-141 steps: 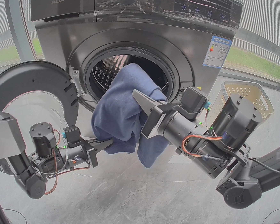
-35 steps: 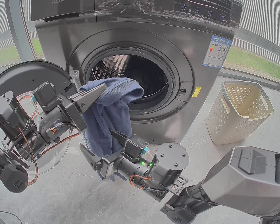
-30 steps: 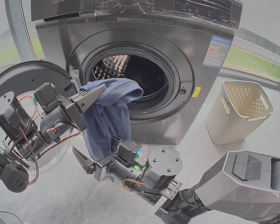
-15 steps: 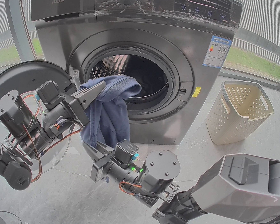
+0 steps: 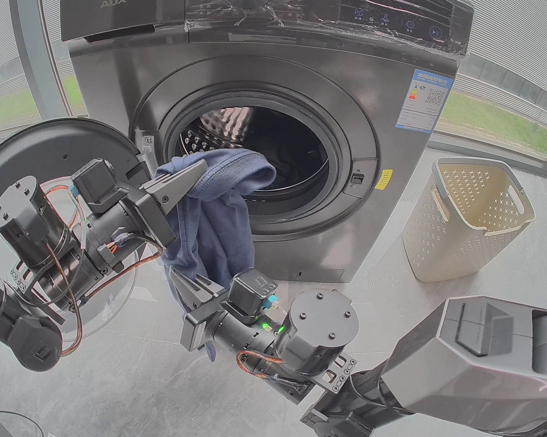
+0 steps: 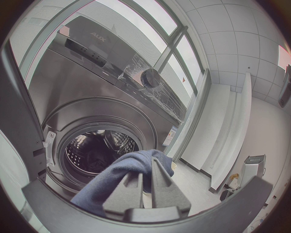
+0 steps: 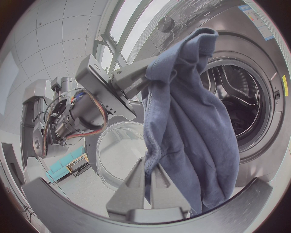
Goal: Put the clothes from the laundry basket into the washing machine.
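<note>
Because the right end effector (image 5: pixel 179 279), lowest and nearest, is pinched shut on the bottom hem of the dark blue soft cotton garment (image 5: pixel 213 224), and the left end effector (image 5: pixel 192 171) above it is clamped on the top fold, the cloth hangs stretched between them before the port, not yet inside; the sound move, I judge, is to raise the low hem over the lip first, then carry both ends deep into the steel drum (image 5: pixel 279 147) before letting go, so nothing drapes on the seal; keep wide of the open round glass-centred door (image 5: pixel 47 148) of the grey front-loading washing machine (image 5: pixel 382 112); the garment's lowest tip pokes out below the right end effector; a dark shape deep in the drum may be clothing, I cannot tell; farthest, well apart, stands the cream perforated plastic laundry basket (image 5: pixel 474 219), its floor masked by its near wall.
</note>
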`<state>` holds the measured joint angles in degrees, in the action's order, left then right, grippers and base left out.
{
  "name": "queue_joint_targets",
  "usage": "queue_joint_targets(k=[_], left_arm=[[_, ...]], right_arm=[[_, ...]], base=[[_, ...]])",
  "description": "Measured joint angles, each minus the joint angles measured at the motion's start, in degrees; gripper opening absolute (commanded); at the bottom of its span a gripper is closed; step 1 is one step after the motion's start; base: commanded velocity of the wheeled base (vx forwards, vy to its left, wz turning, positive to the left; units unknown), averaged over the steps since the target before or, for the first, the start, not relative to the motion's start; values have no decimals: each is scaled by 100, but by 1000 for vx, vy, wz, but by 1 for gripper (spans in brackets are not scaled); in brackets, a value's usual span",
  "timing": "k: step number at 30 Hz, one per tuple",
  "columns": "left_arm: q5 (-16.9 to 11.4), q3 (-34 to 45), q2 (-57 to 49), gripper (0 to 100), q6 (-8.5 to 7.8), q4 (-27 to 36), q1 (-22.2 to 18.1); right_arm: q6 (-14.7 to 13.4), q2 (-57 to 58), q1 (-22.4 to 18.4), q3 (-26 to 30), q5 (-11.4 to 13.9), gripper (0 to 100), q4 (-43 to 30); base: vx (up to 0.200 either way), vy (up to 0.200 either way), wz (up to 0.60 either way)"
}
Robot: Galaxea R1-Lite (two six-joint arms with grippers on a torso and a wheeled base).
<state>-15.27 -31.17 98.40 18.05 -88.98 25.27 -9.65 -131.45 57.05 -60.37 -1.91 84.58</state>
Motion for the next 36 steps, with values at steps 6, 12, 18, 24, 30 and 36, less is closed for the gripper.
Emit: queue_joint_targets(k=[6, 12, 18, 24, 30, 36], left_arm=[[-5, 35, 13, 0, 6, 0, -22], [-13, 105, 20, 100, 15, 0, -26], [-18, 130, 16, 100, 44, -6, -33], [-7, 88, 30, 100, 101, -4, -79], [-5, 30, 24, 100, 132, -2, -152], [-7, -33, -9, 100, 208, -2, -311]], right_arm=[[0, 146, 174, 56, 2, 0, 24], [-9, 199, 343, 61, -5, 0, 24], [-17, 194, 268, 52, -16, 0, 57], [-60, 295, 171, 127, -87, 0, 79], [-132, 419, 39, 293, -216, 0, 165], [-169, 502, -291, 307, -377, 0, 98]], base=[[0, 0, 0], [0, 0, 0], [0, 0, 0], [0, 0, 0], [0, 0, 0], [0, 0, 0]])
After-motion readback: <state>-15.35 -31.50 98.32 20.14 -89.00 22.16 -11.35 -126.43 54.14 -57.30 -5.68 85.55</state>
